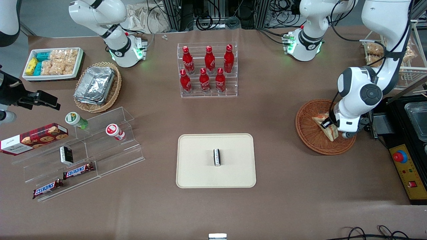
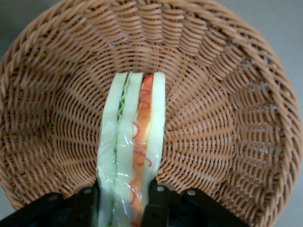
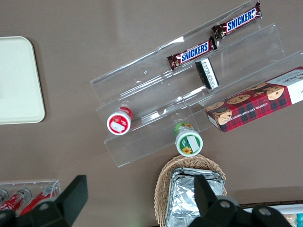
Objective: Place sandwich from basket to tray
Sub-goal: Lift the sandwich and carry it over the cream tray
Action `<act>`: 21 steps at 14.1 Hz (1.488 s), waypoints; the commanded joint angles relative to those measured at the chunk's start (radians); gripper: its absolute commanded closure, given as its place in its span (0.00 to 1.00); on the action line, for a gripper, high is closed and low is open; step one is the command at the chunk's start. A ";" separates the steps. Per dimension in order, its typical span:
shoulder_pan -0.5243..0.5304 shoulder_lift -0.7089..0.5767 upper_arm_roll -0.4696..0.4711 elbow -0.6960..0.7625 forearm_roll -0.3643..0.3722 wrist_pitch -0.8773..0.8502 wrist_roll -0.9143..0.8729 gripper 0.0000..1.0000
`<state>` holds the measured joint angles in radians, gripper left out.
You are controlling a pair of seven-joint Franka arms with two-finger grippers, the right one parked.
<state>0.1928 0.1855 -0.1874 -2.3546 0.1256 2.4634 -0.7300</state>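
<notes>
Left gripper [image 1: 328, 128] is down inside the reddish-brown wicker basket [image 1: 308, 133], which sits near the working arm's end of the worktop, about midway between the worktop's edge nearest the front camera and the edge by the robot bases.

Wrist view: both fingers [image 2: 87, 203] press the two bread faces of the sandwich [image 2: 133, 142]; gripper closed on the sandwich, filling layers facing the camera.

Sandwich long axis runs straight out from between the fingers toward the basket [image 2: 227, 118] wall, and the grasp sits near the middle of the wedge. In the front view the sandwich [image 1: 323, 124] stands on edge in the basket; whether it is touching the weave or just clear of it, I cannot tell.

Cream tray [image 1: 200, 173] lies well apart, near the middle of the worktop. A small black-and-white packet [image 1: 217, 157] occupies its centre.

Judgement: the carry runs toward the parked arm's end; the far end of the sandwich may droop.
</notes>
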 commanded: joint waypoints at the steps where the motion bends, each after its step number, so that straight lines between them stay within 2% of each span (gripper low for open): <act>1: -0.004 -0.049 -0.012 0.104 0.025 -0.181 -0.020 1.00; 3: -0.012 -0.041 -0.024 0.319 0.022 -0.454 -0.006 1.00; 5: -0.016 -0.031 -0.049 0.530 0.011 -0.671 0.084 1.00; 7: -0.019 -0.029 -0.072 0.714 -0.006 -0.831 0.202 1.00; 9: -0.023 0.012 -0.115 0.877 -0.085 -0.903 0.241 1.00; 10: -0.023 0.034 -0.153 0.929 -0.119 -0.909 0.236 1.00; 13: -0.064 0.113 -0.274 0.972 -0.116 -0.850 0.241 1.00; 16: -0.194 0.224 -0.279 0.968 -0.104 -0.717 0.199 1.00; 18: -0.260 0.338 -0.279 0.968 -0.051 -0.615 0.175 1.00; 21: -0.344 0.517 -0.279 0.976 0.104 -0.447 0.176 1.00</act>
<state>-0.1076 0.5749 -0.4675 -1.4456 0.1447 1.9504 -0.5389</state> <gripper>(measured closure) 0.811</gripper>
